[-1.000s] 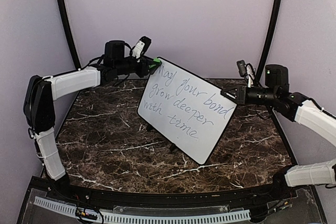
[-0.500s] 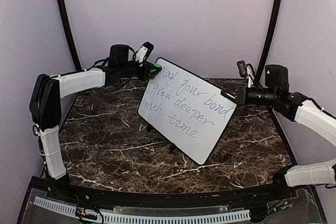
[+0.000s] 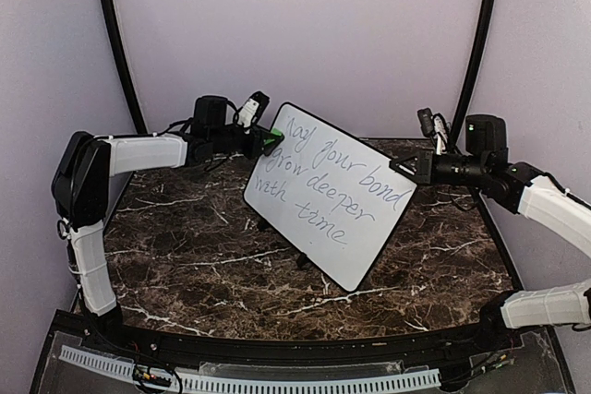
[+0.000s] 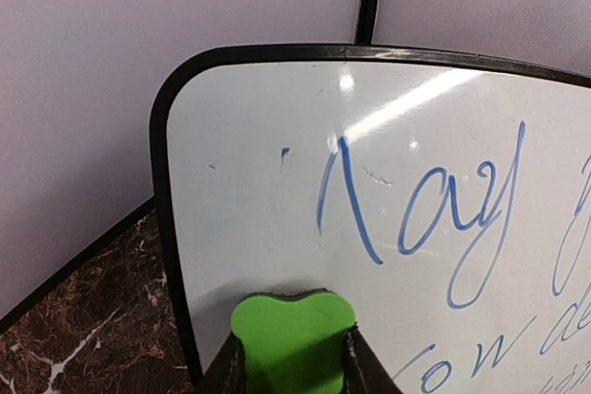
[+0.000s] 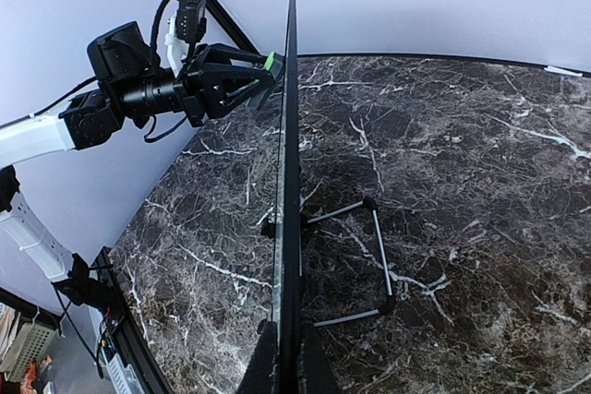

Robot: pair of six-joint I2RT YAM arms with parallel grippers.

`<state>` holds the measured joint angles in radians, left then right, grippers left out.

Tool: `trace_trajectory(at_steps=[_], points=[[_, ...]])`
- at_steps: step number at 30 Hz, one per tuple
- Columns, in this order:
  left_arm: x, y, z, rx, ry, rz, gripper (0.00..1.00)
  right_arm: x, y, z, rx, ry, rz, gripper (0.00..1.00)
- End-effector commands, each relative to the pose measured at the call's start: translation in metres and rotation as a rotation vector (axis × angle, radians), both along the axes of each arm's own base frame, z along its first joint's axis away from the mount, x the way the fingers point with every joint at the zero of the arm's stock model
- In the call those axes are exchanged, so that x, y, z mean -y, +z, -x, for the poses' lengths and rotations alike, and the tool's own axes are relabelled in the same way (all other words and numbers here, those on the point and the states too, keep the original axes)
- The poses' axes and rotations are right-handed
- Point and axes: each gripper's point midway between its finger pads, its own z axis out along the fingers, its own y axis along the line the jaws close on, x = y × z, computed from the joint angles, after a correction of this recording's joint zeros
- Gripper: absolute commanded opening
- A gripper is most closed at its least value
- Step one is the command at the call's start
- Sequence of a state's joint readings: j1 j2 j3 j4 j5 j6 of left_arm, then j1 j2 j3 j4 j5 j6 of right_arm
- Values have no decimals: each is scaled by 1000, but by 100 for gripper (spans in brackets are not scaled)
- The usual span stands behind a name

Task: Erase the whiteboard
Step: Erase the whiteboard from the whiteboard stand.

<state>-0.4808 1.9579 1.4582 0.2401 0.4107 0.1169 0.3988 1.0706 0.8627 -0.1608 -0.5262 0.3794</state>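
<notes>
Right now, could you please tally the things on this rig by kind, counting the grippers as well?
whiteboard: 1
green eraser: 1
wire stand behind the board: 1
grippers: 2 (left gripper, right gripper)
Total: 5

Light bright, even, diffuse; shadows faint. Strip-shaped glare on white, black-framed rectangular whiteboard, near its top edge. Right wrist view bows lines left of whiteboard.
</notes>
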Motion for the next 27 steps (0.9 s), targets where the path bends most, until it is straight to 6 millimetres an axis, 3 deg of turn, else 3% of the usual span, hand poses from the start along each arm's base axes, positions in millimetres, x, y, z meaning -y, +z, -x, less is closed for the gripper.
trace_trajectory(at_steps=[1, 7, 17, 20, 27], points=[[2, 10, 6, 6, -15, 28, 24, -14, 15, 12, 111, 117, -15, 0], [6, 52, -8, 55, -20, 89, 24, -16, 12, 12, 105, 124, -12, 0], [11, 69, -25, 62, 4, 105, 24, -20, 11, 15, 99, 143, 0, 0], [9, 66, -26, 53, 20, 98, 24, -20, 11, 14, 100, 142, 1, 0], [-5, 21, -17, -31, 63, 49, 23, -20, 11, 15, 103, 141, 2, 0]])
